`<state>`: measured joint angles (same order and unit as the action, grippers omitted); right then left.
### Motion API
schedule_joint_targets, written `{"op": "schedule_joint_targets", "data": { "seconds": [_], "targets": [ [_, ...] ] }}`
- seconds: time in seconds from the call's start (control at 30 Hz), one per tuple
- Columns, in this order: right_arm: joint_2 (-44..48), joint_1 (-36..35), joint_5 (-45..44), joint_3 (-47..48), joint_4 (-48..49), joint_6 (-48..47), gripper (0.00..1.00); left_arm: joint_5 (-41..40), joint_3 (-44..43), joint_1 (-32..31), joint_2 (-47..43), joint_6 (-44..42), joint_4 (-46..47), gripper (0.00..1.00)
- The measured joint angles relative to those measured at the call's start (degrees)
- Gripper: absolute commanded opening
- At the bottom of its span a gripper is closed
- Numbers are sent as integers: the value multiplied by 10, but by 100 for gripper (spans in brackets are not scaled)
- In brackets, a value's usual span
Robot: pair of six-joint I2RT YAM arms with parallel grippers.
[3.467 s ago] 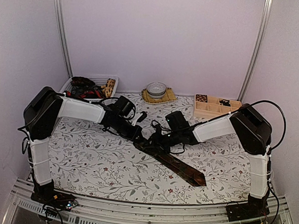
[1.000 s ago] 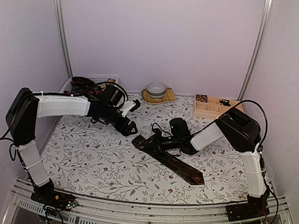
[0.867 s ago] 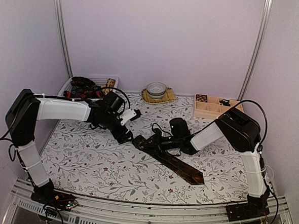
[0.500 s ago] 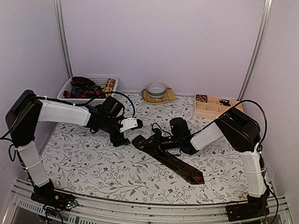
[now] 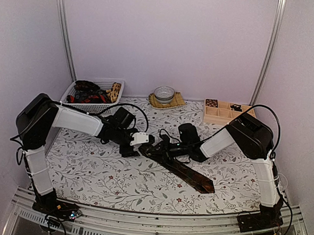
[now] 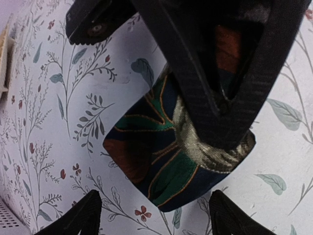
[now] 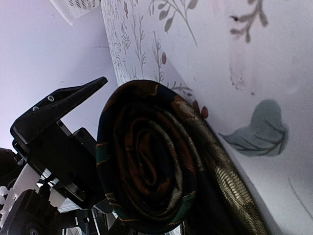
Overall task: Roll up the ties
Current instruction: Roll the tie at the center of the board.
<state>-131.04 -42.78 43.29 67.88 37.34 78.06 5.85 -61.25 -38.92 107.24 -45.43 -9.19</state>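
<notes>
Edging in from close by over the last second, the left gripper [image 5: 143, 143] now sits right at the rolled end [image 5: 151, 149] of the tie [image 5: 188, 175], while the right arm has hardly shifted. The tie lies diagonally across the middle of the table [image 5: 100, 172], its upper part wound into a tight coil and its pointed tip toward the near right.

The right gripper [image 5: 160, 148] is open at that coil. In the left wrist view its dark fingers [image 6: 195, 73] stand apart, one over the patterned roll and the other off to the side. The left gripper's own fingers [image 6: 88, 215] stand spread wide, one on each side of the roll and touching nothing. It looks set to close on the coil's open side, so that the right can take a fresh hold. The right wrist view shows the spiral end-on, neat and standing on edge on the cloth.

Room is tight only where the two grippers meet, since their fingertips are just beside each other. Elsewhere the way is open: the unrolled length runs over bare cloth, well apart from the near edge, so the coil could travel along it freely. More ties [image 5: 86, 92] wait in the basket at the far left. The bowl [image 5: 164, 92] and the wooden tray [image 5: 221, 117] sit at the back, well clear of the work.
</notes>
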Motion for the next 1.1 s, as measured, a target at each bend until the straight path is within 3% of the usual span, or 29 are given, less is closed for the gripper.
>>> {"op": "schedule_joint_targets", "data": {
  "seconds": [0.13, 0.3, 0.53, 0.77, 0.87, 0.97, 1.1],
  "targets": [
    [0, 0, 0, 0, 0, 0, 27, 2, -8, -4, 8, -2, 1, 63],
    [0, 0, 0, 0, 0, 0, 27, 0, -24, -9, 22, -3, 4, 57],
    [0, 1, 0, 0, 0, 0, 28, 1, -32, -11, 31, 13, 5, 29],
    [-2, 4, 0, 1, 2, 4, 29, -16, -38, -16, 53, 37, 23, 22],
    [-2, 7, 0, 1, 3, 4, 29, -23, -38, -18, 54, 46, 30, 22],
    [-2, 8, 0, 1, 3, 4, 29, -26, -37, -20, 54, 52, 32, 30],
    [-2, 9, 0, -1, 7, 5, 29, -26, -36, -20, 52, 60, 27, 57]
  ]
}}
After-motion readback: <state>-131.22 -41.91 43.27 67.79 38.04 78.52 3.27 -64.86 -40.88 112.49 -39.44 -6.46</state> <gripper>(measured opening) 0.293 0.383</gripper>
